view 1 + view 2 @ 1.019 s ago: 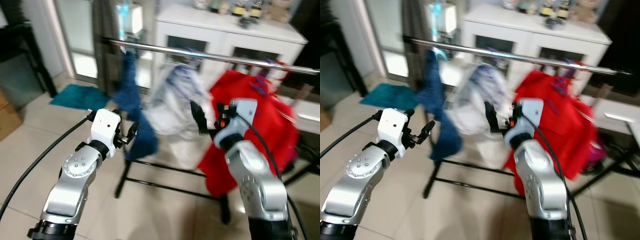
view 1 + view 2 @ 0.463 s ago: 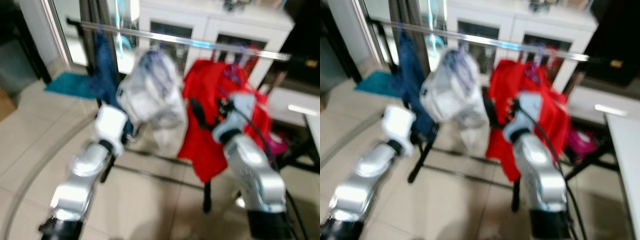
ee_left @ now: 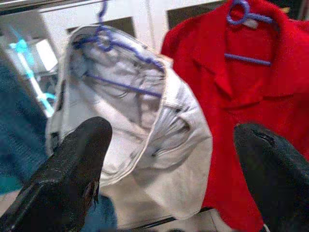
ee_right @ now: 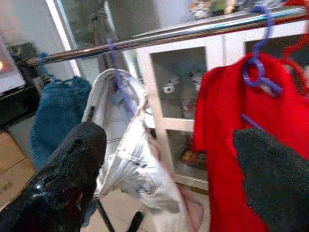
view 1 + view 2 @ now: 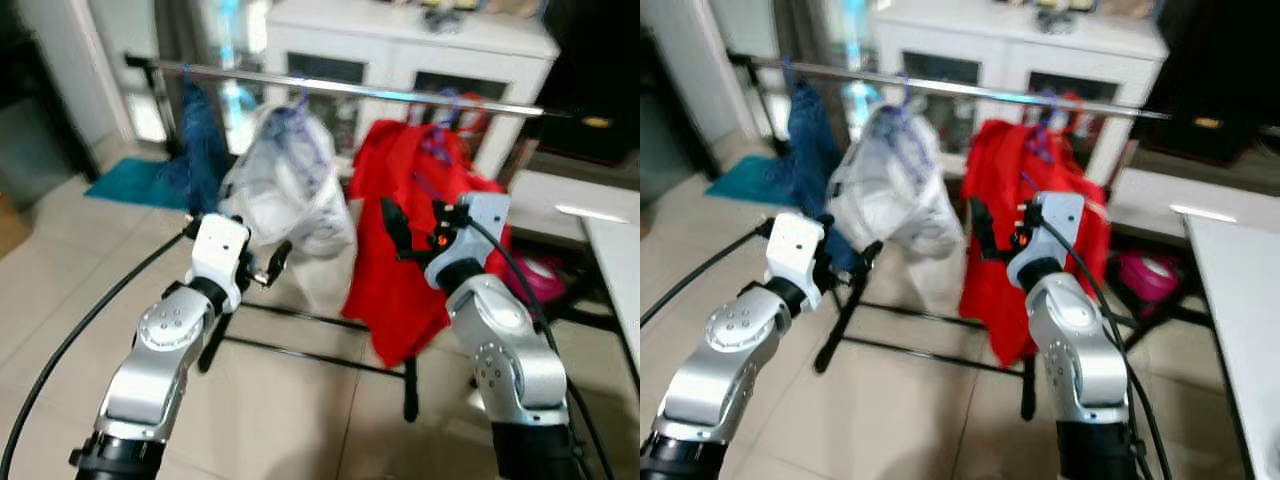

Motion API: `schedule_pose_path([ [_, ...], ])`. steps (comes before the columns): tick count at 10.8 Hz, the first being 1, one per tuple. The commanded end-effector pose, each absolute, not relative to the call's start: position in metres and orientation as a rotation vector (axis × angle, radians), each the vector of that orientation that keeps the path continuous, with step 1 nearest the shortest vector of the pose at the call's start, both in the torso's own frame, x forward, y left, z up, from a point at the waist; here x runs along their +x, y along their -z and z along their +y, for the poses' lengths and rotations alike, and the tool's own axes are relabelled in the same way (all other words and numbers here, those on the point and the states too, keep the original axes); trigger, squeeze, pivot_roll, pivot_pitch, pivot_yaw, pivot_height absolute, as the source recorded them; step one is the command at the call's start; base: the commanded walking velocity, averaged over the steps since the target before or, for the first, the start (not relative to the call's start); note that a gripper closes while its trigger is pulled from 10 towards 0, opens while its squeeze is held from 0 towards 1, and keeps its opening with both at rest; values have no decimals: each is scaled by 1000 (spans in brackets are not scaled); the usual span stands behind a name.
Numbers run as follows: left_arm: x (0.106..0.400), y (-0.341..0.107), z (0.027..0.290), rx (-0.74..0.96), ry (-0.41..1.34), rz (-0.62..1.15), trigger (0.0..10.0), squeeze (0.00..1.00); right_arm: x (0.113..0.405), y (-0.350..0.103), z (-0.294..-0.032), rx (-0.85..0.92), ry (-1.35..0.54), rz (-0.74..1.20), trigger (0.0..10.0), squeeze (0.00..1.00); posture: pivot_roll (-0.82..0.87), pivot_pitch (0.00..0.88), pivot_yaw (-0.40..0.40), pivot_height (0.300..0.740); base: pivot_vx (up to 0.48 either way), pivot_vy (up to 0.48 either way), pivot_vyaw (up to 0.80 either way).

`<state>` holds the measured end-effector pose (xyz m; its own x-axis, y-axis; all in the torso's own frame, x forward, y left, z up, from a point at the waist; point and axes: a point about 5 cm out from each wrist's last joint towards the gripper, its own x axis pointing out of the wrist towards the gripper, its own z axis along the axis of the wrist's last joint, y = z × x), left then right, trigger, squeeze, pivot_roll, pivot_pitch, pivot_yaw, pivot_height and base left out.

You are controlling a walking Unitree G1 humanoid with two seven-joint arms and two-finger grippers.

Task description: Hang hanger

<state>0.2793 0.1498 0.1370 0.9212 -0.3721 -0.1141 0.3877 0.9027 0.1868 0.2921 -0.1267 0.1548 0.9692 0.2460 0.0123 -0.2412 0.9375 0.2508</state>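
Observation:
A steel clothes rail (image 5: 340,88) carries a blue garment (image 5: 200,150), a pale denim garment (image 5: 290,185) on a purple hanger (image 3: 116,46), and a red shirt (image 5: 420,220) on another purple hanger (image 4: 258,72). Both arms are raised in front of the rack. My left gripper (image 5: 268,265) is open and empty, level with the lower part of the pale garment and short of it. My right gripper (image 5: 412,232) is open too, with nothing in it, in front of the red shirt. The wrist views show each pair of black fingers (image 3: 77,164) (image 4: 72,169) spread wide.
A white glass-door cabinet (image 5: 400,40) stands behind the rack. The rack's black base bars (image 5: 300,350) cross the tiled floor. A teal mat (image 5: 135,185) lies at the back left. A white table edge (image 5: 615,250) and a pink object (image 5: 535,275) are at the right.
The whole picture has shifted and sharpened as the camera moved; the rack now sits further left and more fully in view. Both arms stay raised with open, empty grippers.

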Motion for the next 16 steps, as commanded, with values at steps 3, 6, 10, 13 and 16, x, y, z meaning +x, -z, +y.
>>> schedule_pose_path([
  [3,277,-139,148,206,408,63,10000,973,294,-154,-129,247,-247,17,10000,1000,-22,0,-35,740,306,0,-140],
  [6,278,-138,147,211,416,60,10000,969,300,-158,-125,243,-275,-4,10000,1000,-12,0,-40,740,309,0,0],
  [10,279,-139,144,226,471,61,10000,973,300,-159,-136,225,-230,-27,10000,1000,-24,0,-13,740,308,0,0],
  [13,278,-136,140,225,492,63,10000,969,300,-161,-144,210,-210,-43,10000,1000,-26,0,-21,740,307,0,0],
  [16,274,-136,138,226,513,55,10000,949,301,-164,-151,171,-225,-46,10000,1000,-18,0,-30,740,294,0,-208],
])
